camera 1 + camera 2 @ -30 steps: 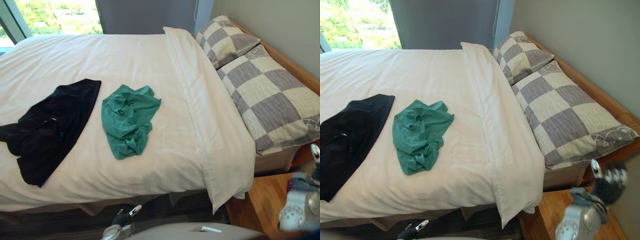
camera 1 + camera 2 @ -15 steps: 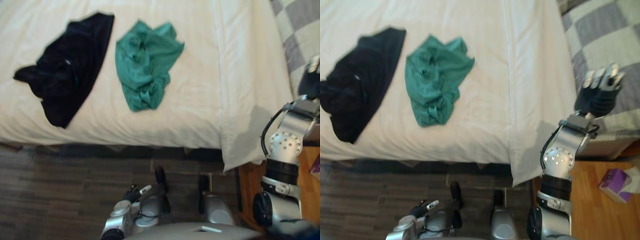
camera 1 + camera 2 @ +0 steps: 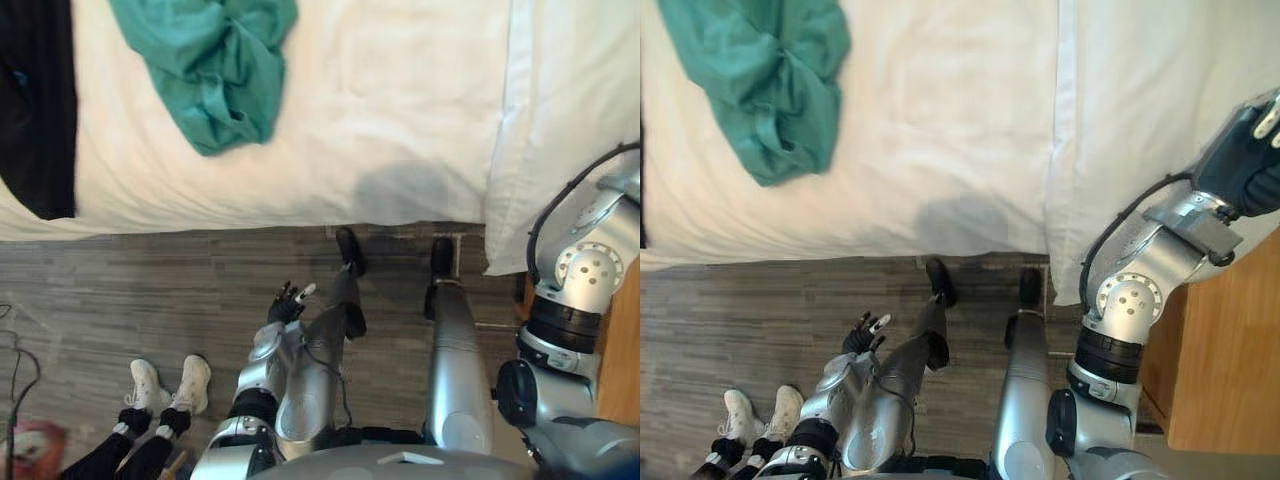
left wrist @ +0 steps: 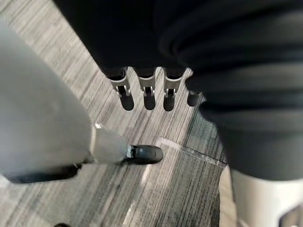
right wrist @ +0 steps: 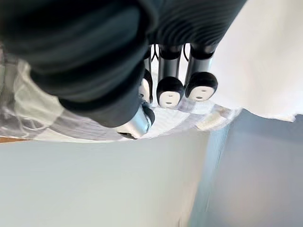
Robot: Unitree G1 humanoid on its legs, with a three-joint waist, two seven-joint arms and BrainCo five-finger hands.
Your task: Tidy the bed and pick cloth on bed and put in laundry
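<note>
**Green cloth on the bed, both hands empty**

Your green cloth [image 3: 205, 70] lies crumpled on the white bed [image 3: 390, 110], near the edge facing you. A black cloth [image 3: 35, 110] lies close beside it. Your left hand [image 3: 288, 300] hangs low over the grey floor [image 3: 130, 290], fingers relaxed, holding nothing. Your right hand [image 3: 1248, 160] is raised, its straight fingers empty, with the checked pillow [image 5: 33, 120] past them. A person's white shoes [image 3: 170, 385] stand on the floor.

A teal cloth [image 3: 205, 70] and a black cloth [image 3: 40, 110] on the white bed [image 3: 390, 110] — the floor [image 3: 130, 300] streaked grey.
</note>
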